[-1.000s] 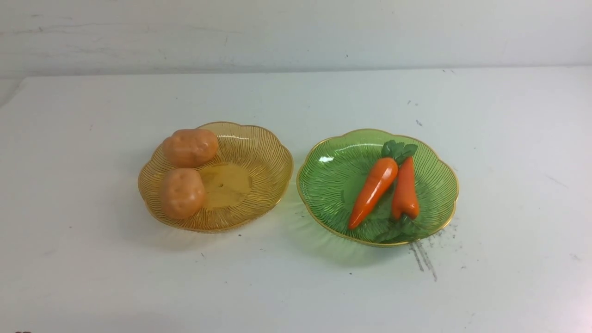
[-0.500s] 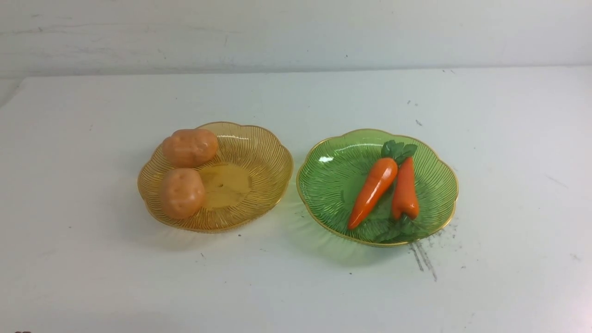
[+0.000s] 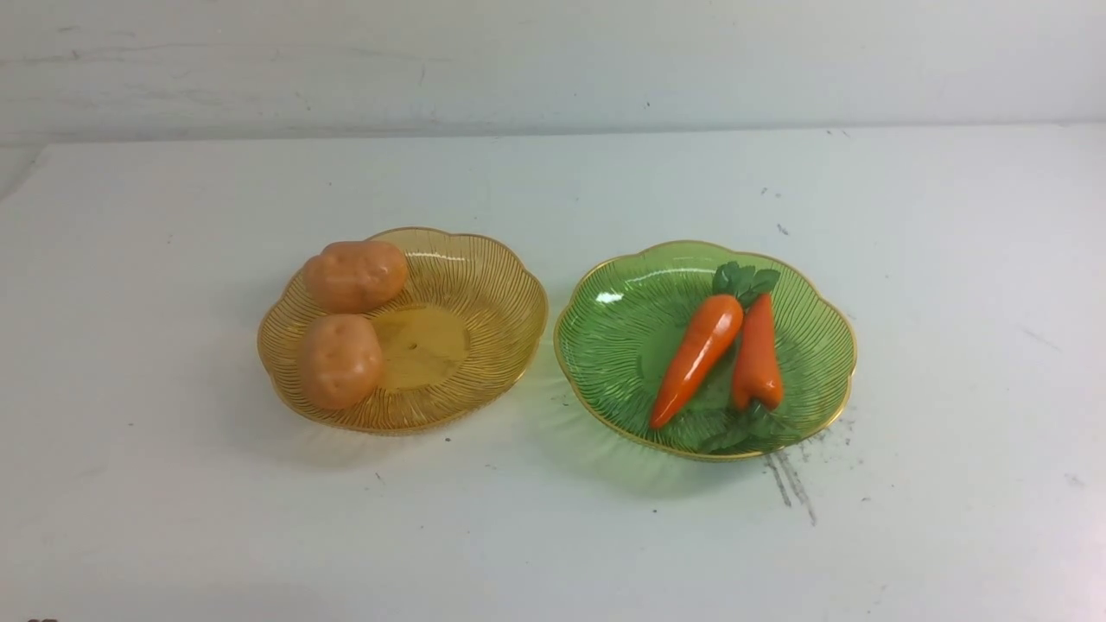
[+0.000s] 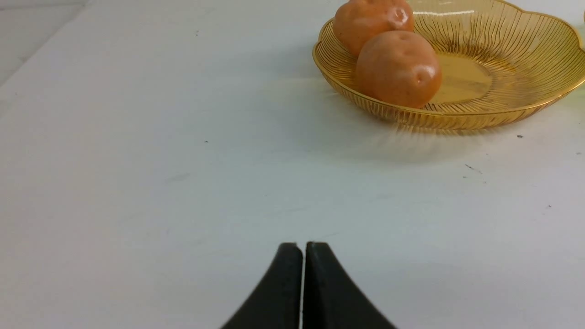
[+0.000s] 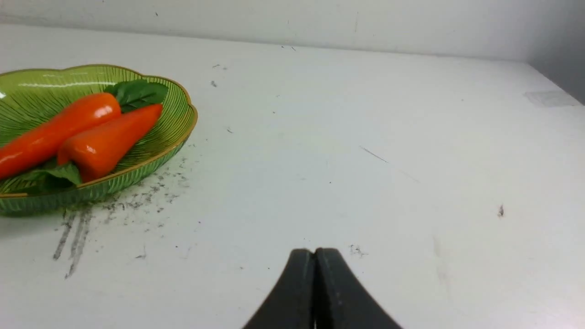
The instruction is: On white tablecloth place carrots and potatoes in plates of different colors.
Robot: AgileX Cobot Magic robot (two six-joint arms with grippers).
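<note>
On the white tablecloth (image 3: 553,536) the amber-yellow plate (image 3: 484,285) holds two potatoes, one at the far side (image 3: 355,276) and one nearer (image 3: 340,360). The green plate (image 3: 622,320) holds two carrots, the left one (image 3: 698,356) and the right one (image 3: 758,354), lying side by side. No gripper shows in the front view. In the left wrist view my left gripper (image 4: 303,246) is shut and empty, well short of the amber plate (image 4: 525,68) and potatoes (image 4: 397,68). In the right wrist view my right gripper (image 5: 315,252) is shut and empty, apart from the green plate (image 5: 180,123) and carrots (image 5: 109,139).
A white wall (image 3: 553,60) rises behind the table's far edge. Grey scuff streaks (image 3: 791,484) mark the cloth by the green plate's near right rim. The table's left corner (image 3: 26,173) is cut off at the far left.
</note>
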